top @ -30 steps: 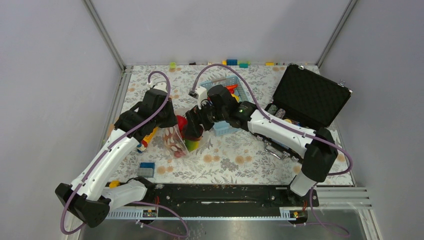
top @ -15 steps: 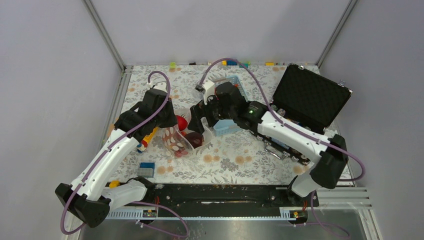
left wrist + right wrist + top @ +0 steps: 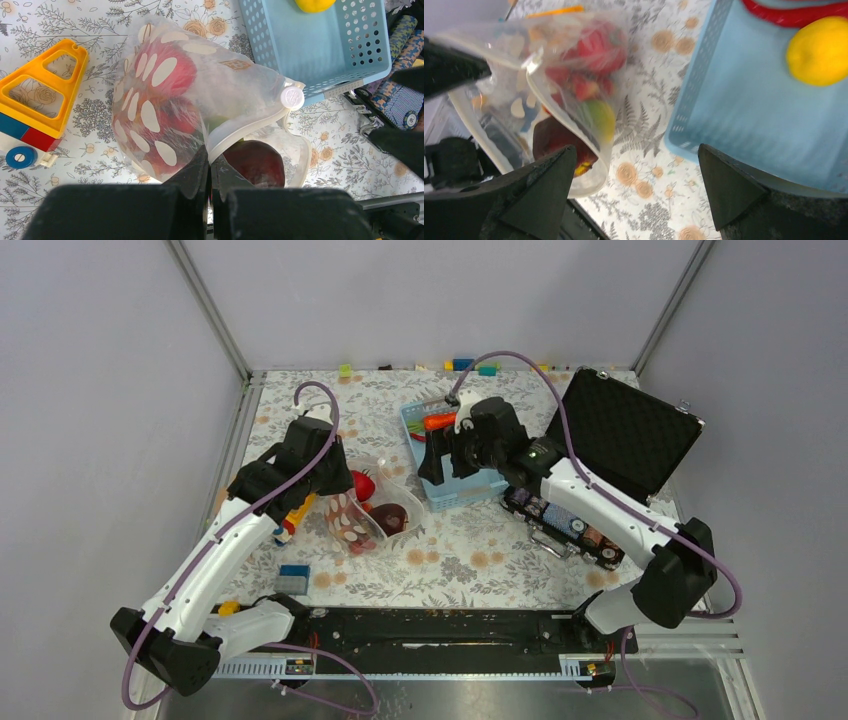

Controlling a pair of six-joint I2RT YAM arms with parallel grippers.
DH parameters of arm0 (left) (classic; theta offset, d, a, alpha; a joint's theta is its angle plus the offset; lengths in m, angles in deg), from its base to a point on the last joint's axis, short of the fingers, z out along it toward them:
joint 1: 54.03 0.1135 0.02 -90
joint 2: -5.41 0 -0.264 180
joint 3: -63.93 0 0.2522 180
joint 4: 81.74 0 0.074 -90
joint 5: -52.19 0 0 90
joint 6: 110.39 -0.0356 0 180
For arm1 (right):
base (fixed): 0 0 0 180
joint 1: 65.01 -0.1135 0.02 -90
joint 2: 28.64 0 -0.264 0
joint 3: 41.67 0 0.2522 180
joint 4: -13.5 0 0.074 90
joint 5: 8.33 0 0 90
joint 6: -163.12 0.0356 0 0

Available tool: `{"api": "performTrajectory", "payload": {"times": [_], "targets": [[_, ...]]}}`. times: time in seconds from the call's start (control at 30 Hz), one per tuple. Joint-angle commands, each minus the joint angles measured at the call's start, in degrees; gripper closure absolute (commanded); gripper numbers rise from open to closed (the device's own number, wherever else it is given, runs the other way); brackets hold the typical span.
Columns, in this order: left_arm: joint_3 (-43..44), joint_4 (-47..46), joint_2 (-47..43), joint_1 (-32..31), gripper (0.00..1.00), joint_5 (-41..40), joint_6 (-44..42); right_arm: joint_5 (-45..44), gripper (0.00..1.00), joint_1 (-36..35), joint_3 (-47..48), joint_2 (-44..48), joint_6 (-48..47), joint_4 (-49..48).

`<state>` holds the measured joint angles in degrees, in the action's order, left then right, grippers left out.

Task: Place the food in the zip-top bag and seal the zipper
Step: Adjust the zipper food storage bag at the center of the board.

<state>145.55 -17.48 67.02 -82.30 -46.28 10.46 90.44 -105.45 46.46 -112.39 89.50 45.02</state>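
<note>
The zip-top bag lies left of centre, clear with white dots and with red and green food inside. My left gripper is shut on its whitish zipper rim, holding the mouth open. A dark red fruit sits in the mouth. My right gripper hangs open and empty over the near left edge of the blue basket. In the basket lie a yellow lemon, a red piece and an orange carrot.
An open black case stands at the right, with rolled patterned cloths in it. A yellow toy truck lies left of the bag. A blue block sits near the front, and small blocks line the back edge.
My right arm has drawn away from the bag's mouth, rightward to the basket, leaving the dark red fruit in the bag. The left gripper has stayed on the rim.
</note>
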Motion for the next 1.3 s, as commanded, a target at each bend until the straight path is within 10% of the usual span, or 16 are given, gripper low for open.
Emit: {"api": "performTrajectory", "payload": {"times": [0.0, 0.37, 0.77, 1.27], "targets": [[-0.15, -2.44, -1.31, 0.59, 1.00, 0.83, -0.80, 10.64, 0.02, -0.88, -3.15, -0.55, 1.42, -3.36], [-0.22, -2.55, -0.69, 0.80, 1.00, 1.32, -0.95, 14.51, 0.22, -5.75, -6.31, -4.31, 1.56, -5.73], [-0.61, -3.18, -1.74, 0.85, 1.00, 1.97, -1.14, 15.47, 1.00, -6.09, -2.67, -8.21, 3.82, -5.95], [-0.81, -3.64, -3.88, 1.28, 1.00, 2.81, -1.31, 26.28, 1.00, -6.11, 11.90, -4.24, 2.43, -3.63]]}}
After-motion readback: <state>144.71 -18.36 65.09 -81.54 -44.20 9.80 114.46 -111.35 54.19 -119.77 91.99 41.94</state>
